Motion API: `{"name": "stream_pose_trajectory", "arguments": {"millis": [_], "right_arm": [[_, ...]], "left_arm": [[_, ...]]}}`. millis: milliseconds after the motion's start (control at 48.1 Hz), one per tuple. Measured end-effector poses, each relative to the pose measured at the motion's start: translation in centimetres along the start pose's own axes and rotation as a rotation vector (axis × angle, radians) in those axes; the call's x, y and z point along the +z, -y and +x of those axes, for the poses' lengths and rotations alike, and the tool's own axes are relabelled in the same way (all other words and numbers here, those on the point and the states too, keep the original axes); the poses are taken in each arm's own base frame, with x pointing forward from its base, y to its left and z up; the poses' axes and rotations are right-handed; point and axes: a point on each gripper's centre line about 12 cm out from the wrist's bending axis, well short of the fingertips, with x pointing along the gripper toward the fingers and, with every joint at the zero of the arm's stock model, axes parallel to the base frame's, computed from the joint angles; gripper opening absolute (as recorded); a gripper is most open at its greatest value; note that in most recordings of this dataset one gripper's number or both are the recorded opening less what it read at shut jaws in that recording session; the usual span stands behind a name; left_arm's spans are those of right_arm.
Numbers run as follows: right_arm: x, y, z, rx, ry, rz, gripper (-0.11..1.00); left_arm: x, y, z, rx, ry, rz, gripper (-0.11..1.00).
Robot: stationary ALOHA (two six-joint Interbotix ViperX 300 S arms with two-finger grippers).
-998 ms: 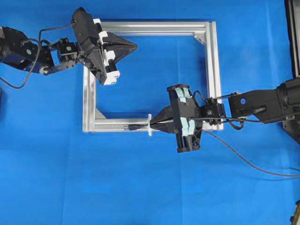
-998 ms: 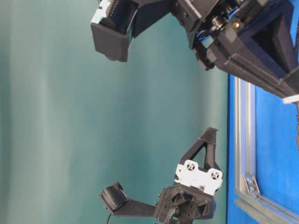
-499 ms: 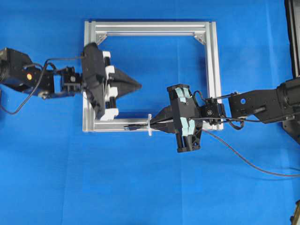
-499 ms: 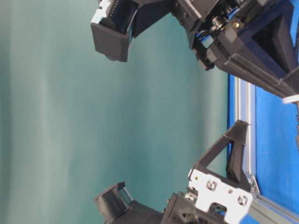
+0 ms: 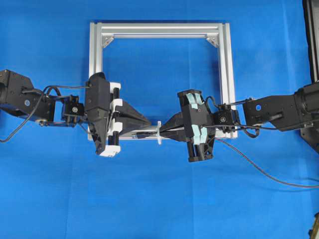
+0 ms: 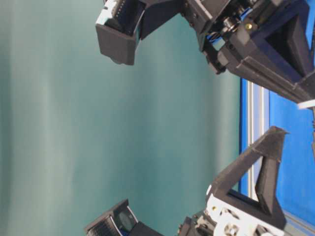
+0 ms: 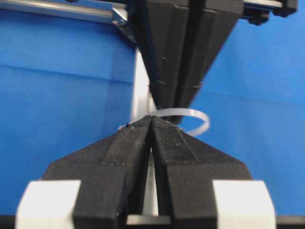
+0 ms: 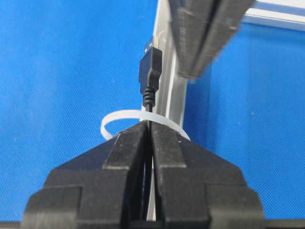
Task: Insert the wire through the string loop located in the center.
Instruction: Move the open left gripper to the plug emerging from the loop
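The black wire (image 5: 259, 168) runs from the lower right into my right gripper (image 5: 167, 129), which is shut on it just behind the plug. The plug (image 8: 150, 67) sticks out past the white string loop (image 8: 119, 117) along the silver rail. In the overhead view the loop (image 5: 159, 132) stands across the frame's bottom rail, with the plug (image 5: 140, 134) to its left. My left gripper (image 5: 149, 122) is shut and empty, tips pointing right, just above the plug and close to the loop (image 7: 198, 114). The right gripper's fingers (image 7: 190, 47) face the left gripper (image 7: 151, 120) head-on.
The square aluminium frame (image 5: 159, 29) lies flat on the blue cloth, and both arms reach over its bottom rail. A black structure (image 5: 313, 40) stands at the right edge. At table level the left gripper (image 6: 268, 162) rises beside the rail (image 6: 256, 128).
My left arm has swung down from the frame's upper left corner to the bottom rail, its shut tips now beside the loop. The right gripper and wire have stayed put.
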Motion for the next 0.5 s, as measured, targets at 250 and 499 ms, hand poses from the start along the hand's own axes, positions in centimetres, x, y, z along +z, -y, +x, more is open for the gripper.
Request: {"name": "stream_pose_trajectory", "arguments": {"millis": [250, 499], "right_arm": [[0.0, -0.1, 0.0, 0.001, 0.0, -0.001, -0.02], [0.0, -0.1, 0.0, 0.001, 0.0, -0.002, -0.02]], "left_arm": [[-0.3, 1.2, -0.1, -0.031, -0.008, 0.009, 0.08], [-0.5, 1.5, -0.1, -0.036, -0.028, 0.012, 0.58]]}}
